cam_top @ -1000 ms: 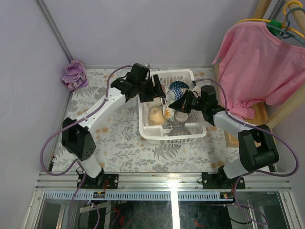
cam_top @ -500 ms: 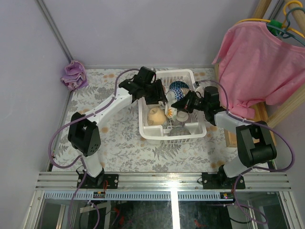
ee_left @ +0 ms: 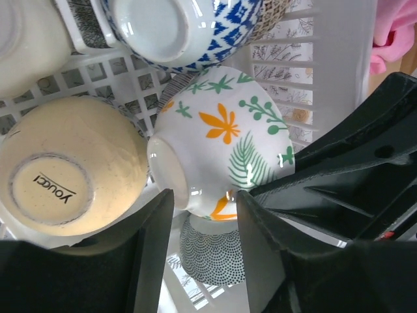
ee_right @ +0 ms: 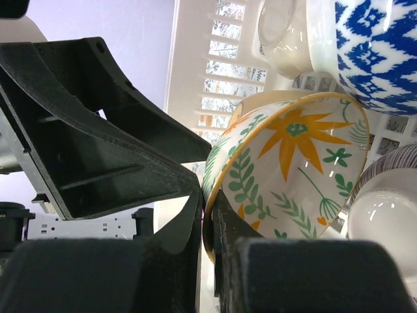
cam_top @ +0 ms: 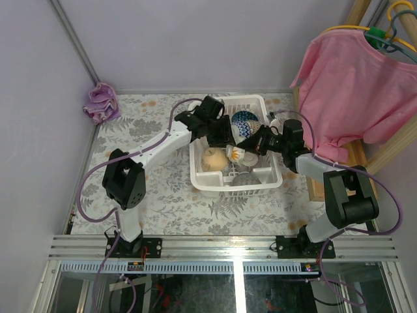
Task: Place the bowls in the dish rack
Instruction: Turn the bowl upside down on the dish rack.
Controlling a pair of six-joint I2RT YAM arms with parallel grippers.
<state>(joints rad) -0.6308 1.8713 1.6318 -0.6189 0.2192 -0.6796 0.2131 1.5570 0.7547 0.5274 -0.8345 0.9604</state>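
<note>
From above, both arms reach into the rack (cam_top: 236, 184), where the leaf bowl (cam_top: 235, 154) sits mid-basket. The left gripper (cam_top: 226, 140) is at its 11 o'clock and the right gripper (cam_top: 249, 147) at 2 o'clock.

Left wrist: fingers (ee_left: 151, 254) stand apart astride the bowl's foot, and whether they grip it is unclear. The tan bowl (ee_left: 68, 169) lies at 9 o'clock, the blue bowl (ee_left: 189, 29) at 12.

Right wrist: fingers (ee_right: 182, 228) are pinched on the leaf bowl's rim.

Bowls (cam_top: 214, 158) sit in the dish rack (cam_top: 208, 184). A cloth (cam_top: 100, 102) lies left of it, a shirt (cam_top: 352, 91) right.
</note>
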